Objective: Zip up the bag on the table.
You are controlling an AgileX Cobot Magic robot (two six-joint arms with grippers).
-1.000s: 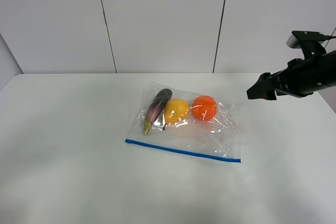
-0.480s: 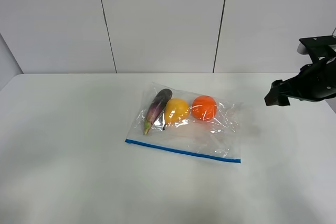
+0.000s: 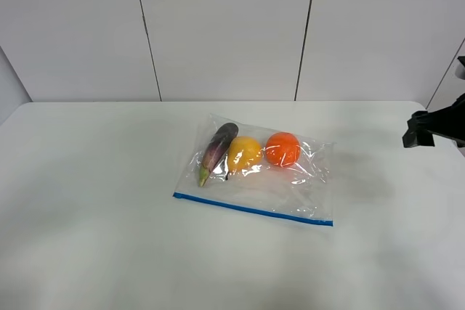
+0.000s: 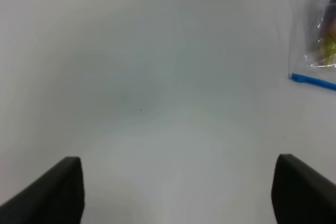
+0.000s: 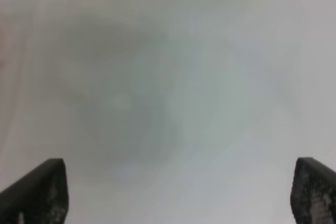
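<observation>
The bag [image 3: 256, 176] lies flat mid-table [image 3: 94, 208], blue zipper strip [image 3: 253, 209] along its near edge; my right gripper [image 3: 417, 137] hangs at the table's right edge, spread wide, holding nothing

Pale wall panels [image 3: 225, 30] are standing behind the white bench [image 3: 87, 201], split by two thin dark vertical seams [image 3: 145, 30]. Soft, even light is falling, casting faint shadows.

Clear bag [image 3: 256, 177] lies flat mid-table [image 3: 94, 201]; blue zipper strip [image 3: 253, 209] nearest camera.
</observation>
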